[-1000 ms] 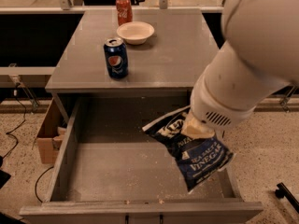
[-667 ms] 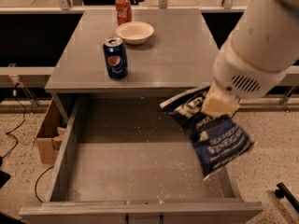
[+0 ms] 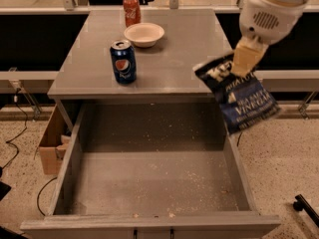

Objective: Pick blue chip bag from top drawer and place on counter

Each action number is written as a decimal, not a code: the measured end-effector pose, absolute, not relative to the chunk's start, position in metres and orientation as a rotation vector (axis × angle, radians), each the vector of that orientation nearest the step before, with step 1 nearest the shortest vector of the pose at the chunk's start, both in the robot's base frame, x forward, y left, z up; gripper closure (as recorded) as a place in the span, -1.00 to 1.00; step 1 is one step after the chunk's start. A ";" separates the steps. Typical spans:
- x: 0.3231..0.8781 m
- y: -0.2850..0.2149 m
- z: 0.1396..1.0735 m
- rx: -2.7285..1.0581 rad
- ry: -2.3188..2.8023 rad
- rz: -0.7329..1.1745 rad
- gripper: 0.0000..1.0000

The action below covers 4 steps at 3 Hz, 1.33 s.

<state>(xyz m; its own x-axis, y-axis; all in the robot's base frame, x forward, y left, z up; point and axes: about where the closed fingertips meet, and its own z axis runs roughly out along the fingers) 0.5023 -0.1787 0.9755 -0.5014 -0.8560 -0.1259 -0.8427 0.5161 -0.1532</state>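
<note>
The gripper [image 3: 239, 66] is at the upper right, above the counter's right front corner. It is shut on the top of the blue chip bag [image 3: 244, 101], a dark navy bag with white lettering. The bag hangs in the air, tilted, over the right wall of the top drawer [image 3: 149, 183] and the counter's front right edge. The drawer is pulled fully open; its crumb-speckled floor holds nothing. The grey counter [image 3: 174, 59] lies behind the drawer.
On the counter stand a blue Pepsi can [image 3: 123, 61] at front left, a white bowl [image 3: 144, 34] behind it, and a red soda can [image 3: 131, 10] at the back. A cardboard box [image 3: 51, 143] sits on the floor left of the cabinet.
The gripper has lifted the chip bag up out of the drawer and moved it right and back, to counter height.
</note>
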 end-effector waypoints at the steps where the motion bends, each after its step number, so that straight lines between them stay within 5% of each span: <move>1: 0.567 -0.185 0.987 -1.379 2.587 -0.163 1.00; 4: 0.677 -0.158 1.070 -1.169 2.397 -0.249 1.00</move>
